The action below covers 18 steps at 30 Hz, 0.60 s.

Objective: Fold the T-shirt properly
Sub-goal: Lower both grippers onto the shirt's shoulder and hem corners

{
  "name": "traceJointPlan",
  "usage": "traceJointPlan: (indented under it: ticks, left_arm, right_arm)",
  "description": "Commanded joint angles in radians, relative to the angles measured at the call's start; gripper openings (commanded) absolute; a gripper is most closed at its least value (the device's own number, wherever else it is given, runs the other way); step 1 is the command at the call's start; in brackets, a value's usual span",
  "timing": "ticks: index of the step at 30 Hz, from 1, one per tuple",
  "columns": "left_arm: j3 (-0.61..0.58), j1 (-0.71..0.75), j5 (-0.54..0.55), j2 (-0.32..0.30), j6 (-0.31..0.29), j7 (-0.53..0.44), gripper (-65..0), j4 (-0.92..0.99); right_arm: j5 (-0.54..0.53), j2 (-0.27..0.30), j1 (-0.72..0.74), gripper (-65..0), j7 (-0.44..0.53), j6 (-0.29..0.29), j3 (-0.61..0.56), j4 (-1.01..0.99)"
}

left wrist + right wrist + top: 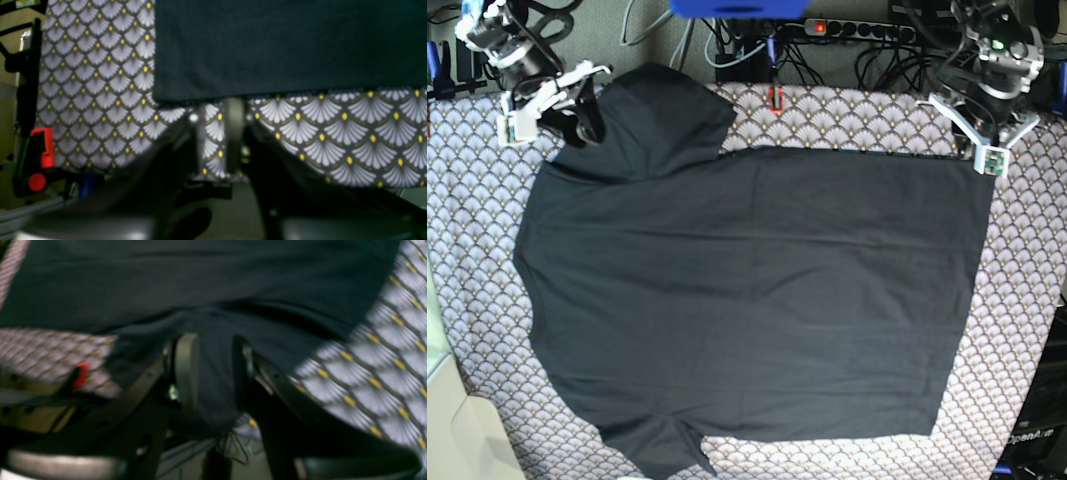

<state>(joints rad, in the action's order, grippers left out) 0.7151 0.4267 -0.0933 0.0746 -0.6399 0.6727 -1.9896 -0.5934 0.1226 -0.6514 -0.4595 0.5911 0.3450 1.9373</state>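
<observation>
Fan-patterned worktop (1027, 300) holds the T-shirt (757, 300) spread flat, no fold made. Right claw (208, 373), open and empty, hovers above its sleeve; left claw (215, 140), empty and slightly open, waits beside its hem.

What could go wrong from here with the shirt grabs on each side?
1. The right gripper hovers open above a bunched fold of the T-shirt at the sleeve; lifting by that fold may drag the sleeve crooked or slip.
2. The left gripper sits just off the hem corner and well above the table with nothing between its fingers, so closing there would catch nothing.
</observation>
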Motion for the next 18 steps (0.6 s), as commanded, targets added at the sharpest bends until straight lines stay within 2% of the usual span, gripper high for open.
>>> traceJointPlan:
  ticks: [1, 4, 9, 11, 13, 18]
  left_arm:
    - [0.005, 0.002, 0.007, -0.009, 0.002, -0.026, -50.1, -0.021]
    - [0.031, -0.002, 0.011, -0.008, 0.001, -0.026, -46.2, -0.021]
    - [0.038, -0.002, 0.008, -0.011, 0.001, -0.028, -46.4, -0.021]
    - [0.038, -0.002, 0.007, -0.011, 0.001, -0.028, -46.4, -0.021]
    - [0.038, -0.002, 0.007, -0.011, 0.001, -0.028, -46.4, -0.021]
    - [0.038, -0.004, 0.007, -0.011, 0.001, -0.028, -46.4, -0.021]
  right_arm:
    - [-0.032, 0.004, -0.009, -44.9, 0.023, 0.013, 0.013, 0.015]
    - [-0.098, 0.004, -0.023, -43.6, 0.021, 0.014, 0.013, -0.005]
    - [-0.231, 0.005, -0.034, -37.7, 0.021, 0.019, 0.012, -0.109]
    - [-0.273, 0.009, -0.029, -36.2, 0.021, 0.059, 0.010, -0.158]
    - [-0.293, 0.010, -0.017, -35.8, 0.021, 0.107, 0.013, -0.207]
    - [-0.291, 0.015, 0.018, -35.6, -0.006, 0.107, 0.012, -0.304]
